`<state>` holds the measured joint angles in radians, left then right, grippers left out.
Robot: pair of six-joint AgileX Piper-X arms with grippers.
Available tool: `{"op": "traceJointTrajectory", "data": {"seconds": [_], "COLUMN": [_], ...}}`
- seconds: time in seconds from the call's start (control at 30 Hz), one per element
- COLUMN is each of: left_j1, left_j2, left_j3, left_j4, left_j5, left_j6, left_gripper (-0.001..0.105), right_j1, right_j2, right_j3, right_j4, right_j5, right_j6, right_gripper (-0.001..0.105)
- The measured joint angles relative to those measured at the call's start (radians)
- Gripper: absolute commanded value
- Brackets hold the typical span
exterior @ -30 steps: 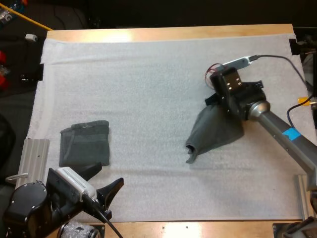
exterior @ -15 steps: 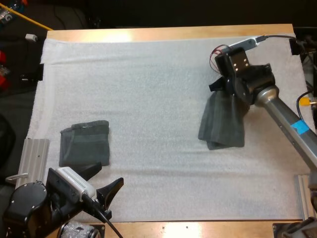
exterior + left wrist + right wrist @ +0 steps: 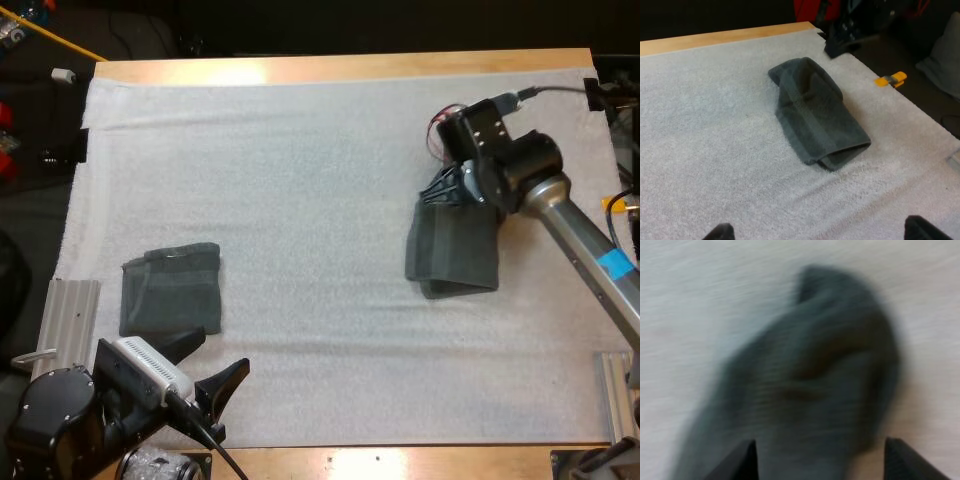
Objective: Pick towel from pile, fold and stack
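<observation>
A dark grey-green towel (image 3: 455, 255) lies loosely folded on the right of the white mat (image 3: 300, 170); its open end faces the table's near side. My right gripper (image 3: 446, 190) hovers over its far edge, open, with its fingers apart above the cloth (image 3: 815, 380) and clear of it. A second towel (image 3: 170, 290), folded flat, rests at the mat's near left. My left gripper (image 3: 205, 375) stands open at the near left corner, holding nothing, just in front of that folded towel. From the left wrist I see the right-hand towel (image 3: 815, 117) across the mat.
A grey metal bracket (image 3: 70, 310) sits off the mat's left edge, another (image 3: 615, 390) at the near right. The wooden table edge (image 3: 330, 68) runs along the far side. An orange clip (image 3: 892, 78) lies beyond the mat's right side.
My right gripper swung the hanging towel toward the far right, laid it down on the mat and opened, letting it go. The left arm has stayed still.
</observation>
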<state>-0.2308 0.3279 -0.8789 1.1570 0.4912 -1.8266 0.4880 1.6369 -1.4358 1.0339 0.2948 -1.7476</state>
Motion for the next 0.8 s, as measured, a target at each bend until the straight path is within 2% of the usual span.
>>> {"op": "traceJointTrajectory", "data": {"seconds": [0.27, 0.53, 0.8], "left_j1": [0.000, 0.000, 0.000], "left_j2": [0.000, 0.000, 0.000], "left_j3": [0.000, 0.000, 0.000], "left_j4": [-0.002, -0.002, -0.002], "left_j5": [0.000, 0.000, 0.000], "left_j6": [0.000, 0.000, 0.000], "left_gripper": [0.065, 0.065, 0.065], "right_j1": [0.065, 0.099, 0.114], "right_j2": [0.065, 0.204, 0.280], "right_j3": [0.127, 0.132, 0.132], "right_j4": [-0.116, -0.119, -0.099], "right_j5": [-0.134, -0.129, -0.223], "right_j6": [0.108, 0.137, 0.157], "right_gripper": [0.052, 0.052, 0.052]}}
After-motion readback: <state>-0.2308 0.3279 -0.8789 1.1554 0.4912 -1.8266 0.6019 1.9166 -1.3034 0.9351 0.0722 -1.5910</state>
